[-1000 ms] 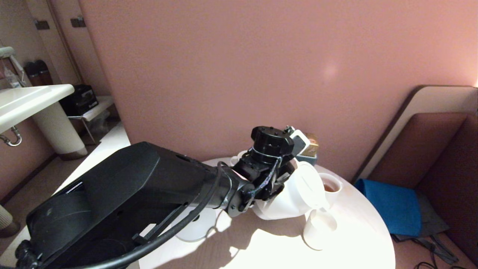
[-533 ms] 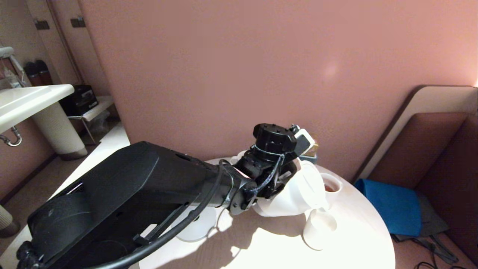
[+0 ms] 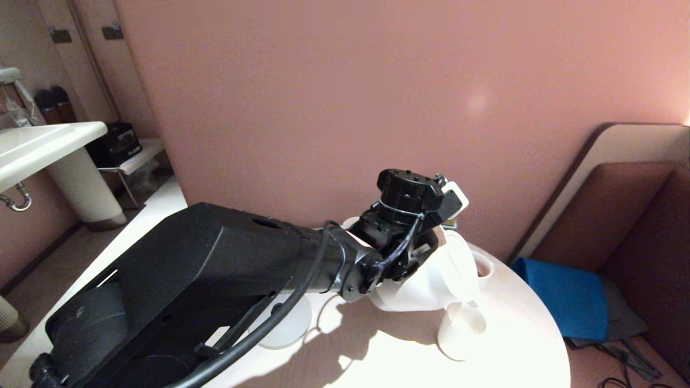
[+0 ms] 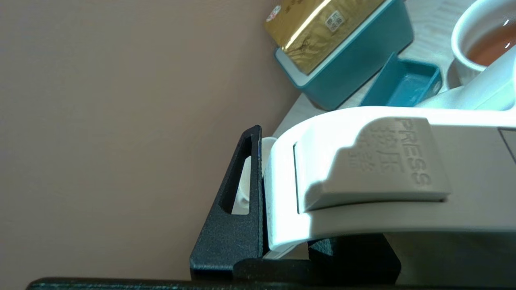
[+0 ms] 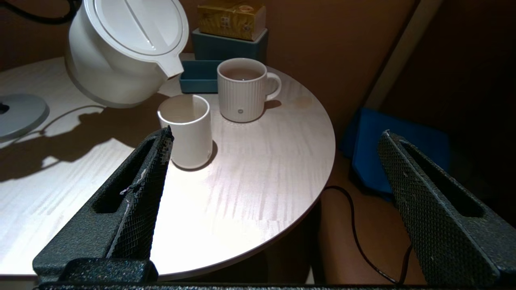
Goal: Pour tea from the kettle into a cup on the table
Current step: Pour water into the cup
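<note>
My left gripper (image 3: 426,245) is shut on the loop handle (image 4: 363,161) of the white kettle (image 3: 431,277), holding it off the round white table (image 3: 517,345). The kettle (image 5: 125,44) is tilted, and its spout (image 5: 171,66) hangs just above the rim of the small handleless cup (image 5: 185,129) (image 3: 461,328). No stream shows at the spout. Reddish-brown tea (image 4: 489,48) fills the ribbed handled mug (image 5: 244,88) behind the cup. My right gripper (image 5: 276,135) hangs open and empty beyond the table's near right edge; it does not show in the head view.
The kettle's grey round base (image 5: 16,114) with its cord lies on the table's left. A teal box (image 5: 227,44) with a gold packet and a small teal tray (image 5: 199,76) stand at the back by the wall. Blue cushion (image 3: 566,296) and a black cable (image 5: 363,233) lie on the bench seat.
My left gripper has lifted the kettle up and to the right and tipped it further. The kettle now hides most of the mug in the head view.
</note>
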